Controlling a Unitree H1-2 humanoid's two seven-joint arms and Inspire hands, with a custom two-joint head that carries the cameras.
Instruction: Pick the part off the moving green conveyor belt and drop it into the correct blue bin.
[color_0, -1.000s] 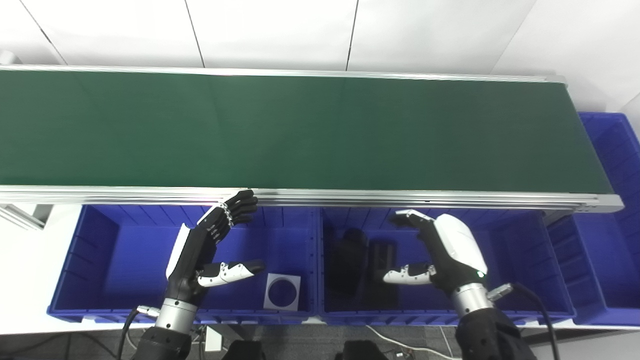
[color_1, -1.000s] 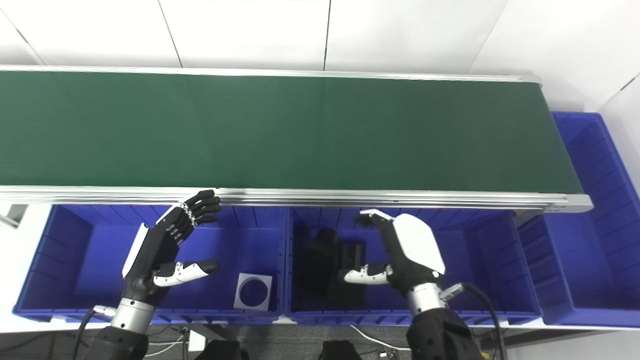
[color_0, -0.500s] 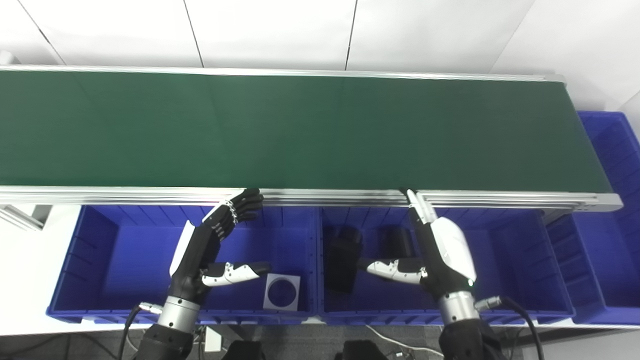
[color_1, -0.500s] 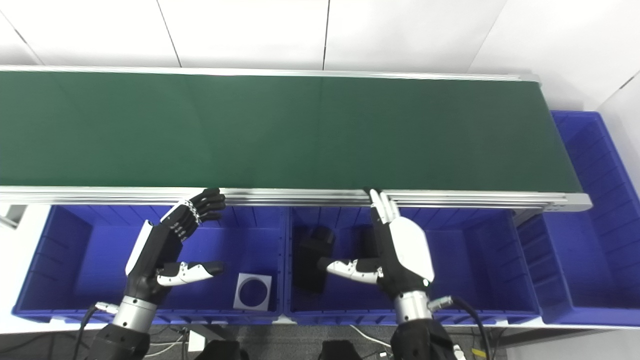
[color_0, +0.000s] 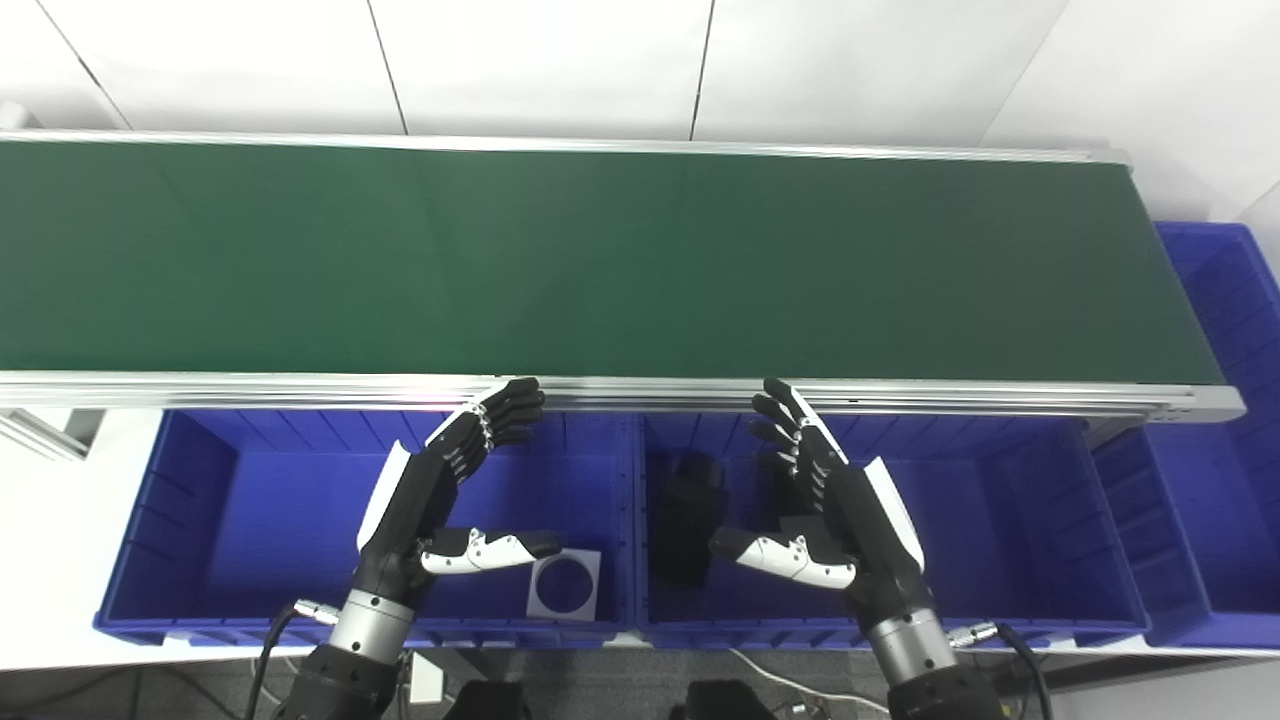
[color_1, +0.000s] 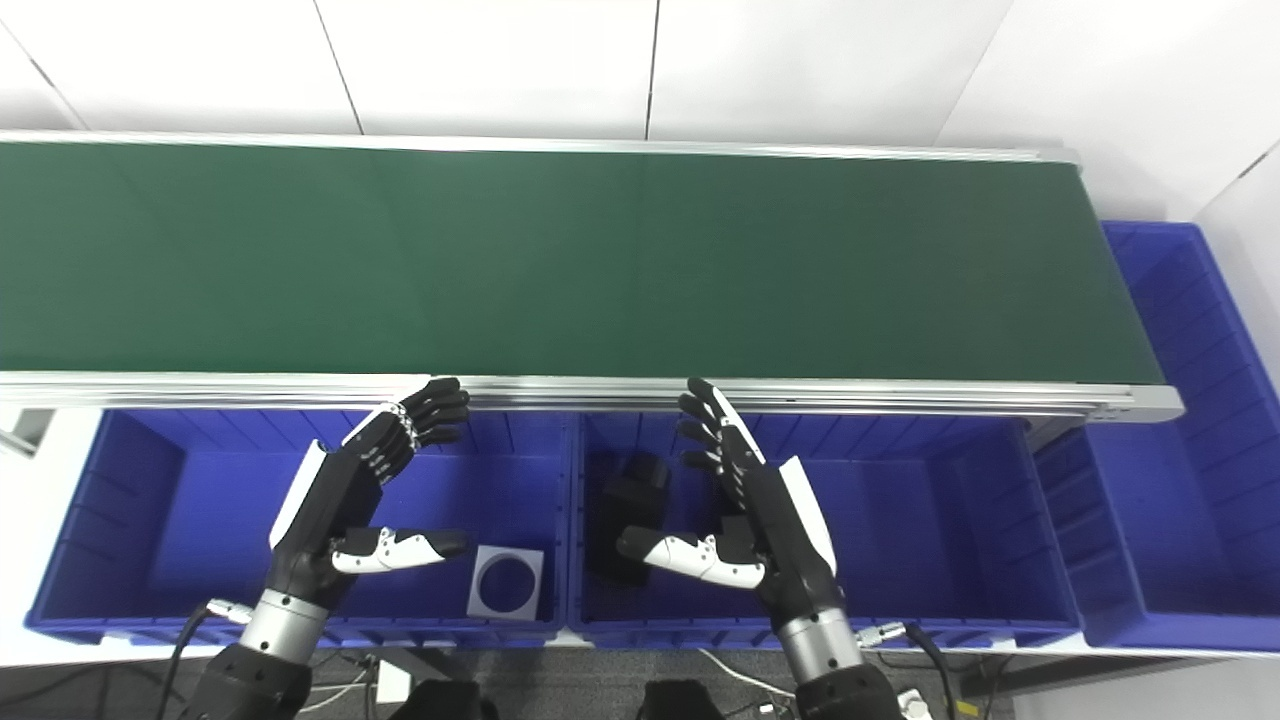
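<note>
The green conveyor belt runs across the view and carries no part. My left hand is open and empty over the left blue bin, palm to the right. My right hand is open and empty over the middle blue bin, palm to the left. A black part lies in the middle bin just left of my right hand; the hand hides what lies behind it. A grey square plate with a round hole lies in the left bin by my left thumb.
A third blue bin stands at the belt's right end. The belt's aluminium rail runs just above both hands' fingertips. Cables hang below the bins at the bottom edge.
My right hand has turned from back-up with curled fingers to upright and open, and has shifted left. A black part still lies in the middle bin. My left hand has drifted slightly right.
</note>
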